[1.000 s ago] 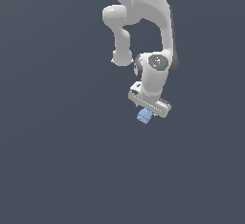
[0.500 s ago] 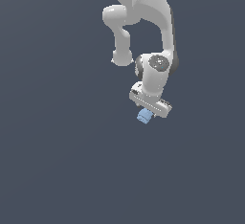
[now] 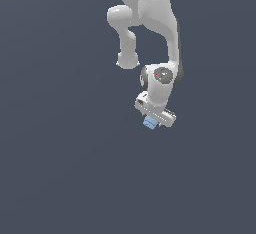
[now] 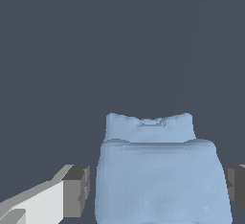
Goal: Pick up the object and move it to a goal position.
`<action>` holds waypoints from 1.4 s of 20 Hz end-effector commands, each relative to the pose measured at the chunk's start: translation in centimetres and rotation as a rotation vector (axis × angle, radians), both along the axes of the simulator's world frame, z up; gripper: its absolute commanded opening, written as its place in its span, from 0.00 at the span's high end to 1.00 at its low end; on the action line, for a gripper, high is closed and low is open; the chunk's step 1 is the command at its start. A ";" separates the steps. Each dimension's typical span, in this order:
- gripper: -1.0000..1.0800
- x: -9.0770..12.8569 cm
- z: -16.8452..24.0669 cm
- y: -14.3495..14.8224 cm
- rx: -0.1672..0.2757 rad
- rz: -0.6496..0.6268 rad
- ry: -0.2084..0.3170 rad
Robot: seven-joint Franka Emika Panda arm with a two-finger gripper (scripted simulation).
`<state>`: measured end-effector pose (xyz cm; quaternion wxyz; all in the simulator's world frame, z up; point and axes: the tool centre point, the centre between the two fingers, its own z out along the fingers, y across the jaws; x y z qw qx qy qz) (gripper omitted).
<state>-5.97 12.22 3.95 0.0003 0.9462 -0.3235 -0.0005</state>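
Object [image 4: 160, 175]: matte light-blue chunk, blocky, slightly lumpy, with a notched top edge.
Place: between the fingers [image 4: 76, 192], just under the gripper [image 3: 151, 122].
Gripper: white, glossy; fingers beside the object, contact unclear.

surface [image 3: 60, 168]: a plain, flat dark grey-blue ground is seen filling the exterior view; no edge, seam or marking can be made out
same surface, wrist view [image 4: 72, 50]: shown as an even dark grey-blue field
things lying on it: whether the block [image 3: 149, 122] touches the surface cannot be told
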 end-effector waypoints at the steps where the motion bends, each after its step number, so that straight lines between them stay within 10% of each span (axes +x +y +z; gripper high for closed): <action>1: 0.04 0.1 -0.7 0.0 0.000 0.000 -0.001; 4: 0.04 0.1 -0.9 0.0 0.000 0.000 -0.001; 5: 1.00 0.1 -0.9 0.0 0.000 0.000 -0.001; 28: 1.00 1.2 4.2 -2.7 0.001 -0.001 -0.002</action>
